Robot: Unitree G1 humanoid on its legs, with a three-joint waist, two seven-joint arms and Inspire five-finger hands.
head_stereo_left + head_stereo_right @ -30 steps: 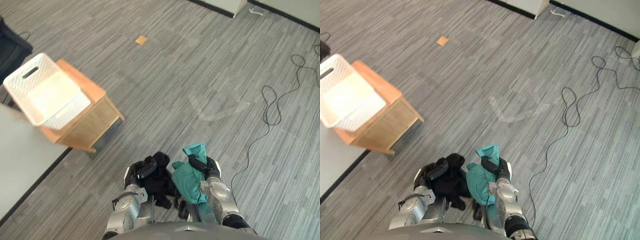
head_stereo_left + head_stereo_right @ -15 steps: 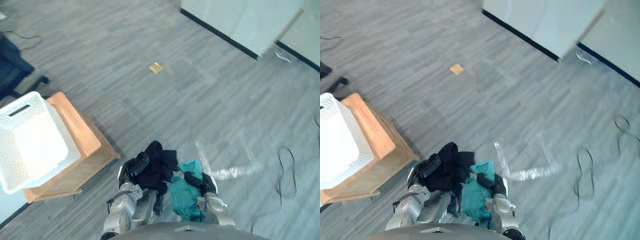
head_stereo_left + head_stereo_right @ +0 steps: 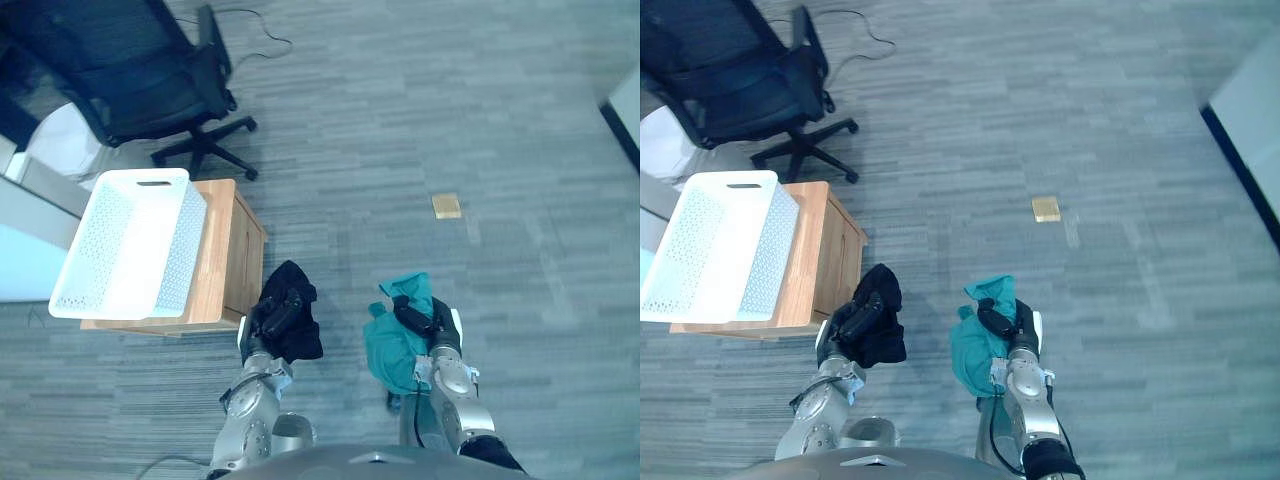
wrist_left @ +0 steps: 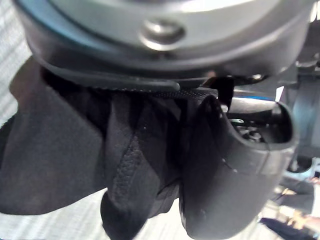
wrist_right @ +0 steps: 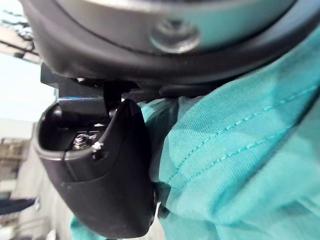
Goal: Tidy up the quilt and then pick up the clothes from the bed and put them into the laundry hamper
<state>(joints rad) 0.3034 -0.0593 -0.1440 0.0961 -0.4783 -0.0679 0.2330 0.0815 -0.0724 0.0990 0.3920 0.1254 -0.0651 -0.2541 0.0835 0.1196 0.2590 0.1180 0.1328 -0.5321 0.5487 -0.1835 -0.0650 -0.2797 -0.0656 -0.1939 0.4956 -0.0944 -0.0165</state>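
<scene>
Since a second ago your head camera is swinging round, bringing an office chair (image 3: 130,60) in at 11 o'clock, and your loads are sitting wider apart. Your wrist views are adding each thumb digging into cloth. Your left robot hand (image 3: 275,318) is clutching the black garment (image 3: 298,335); your right robot hand (image 3: 420,318) is gripping the teal garment (image 3: 392,345). At 10 o'clock of the left robot hand, the white hamper (image 3: 130,240) is resting on a wooden cabinet (image 3: 232,250), whose corner is standing just beside the black garment.
</scene>
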